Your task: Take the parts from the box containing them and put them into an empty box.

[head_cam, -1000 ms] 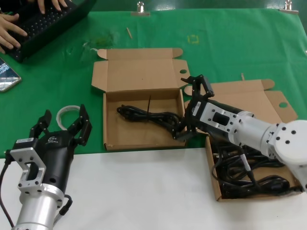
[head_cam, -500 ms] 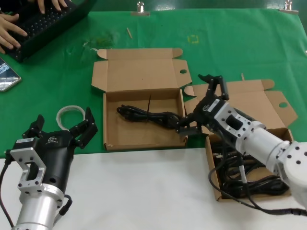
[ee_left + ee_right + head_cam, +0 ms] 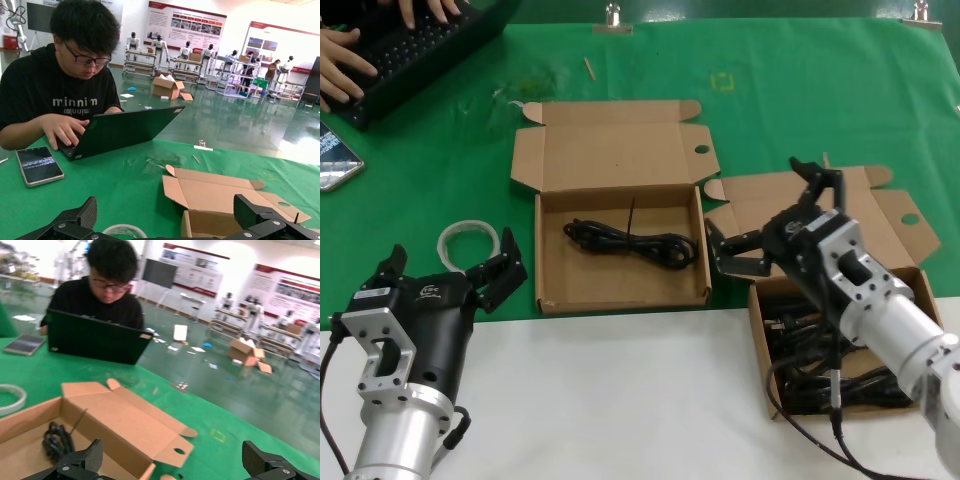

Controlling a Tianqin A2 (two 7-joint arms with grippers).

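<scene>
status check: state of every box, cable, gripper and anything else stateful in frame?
left box: lid open, one cable bundle inside
cable bundle: lying flat, released
right box: lid open, more black cables inside
right gripper: open, empty, between the boxes
left gripper: open, empty, idle near the tubing ring
laptop: open, person typing
phone: screen lit

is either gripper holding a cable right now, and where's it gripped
Nothing is held. The right gripper is open and empty between the two boxes; one cable bundle lies in the left box. The left gripper is open too, parked.
</scene>
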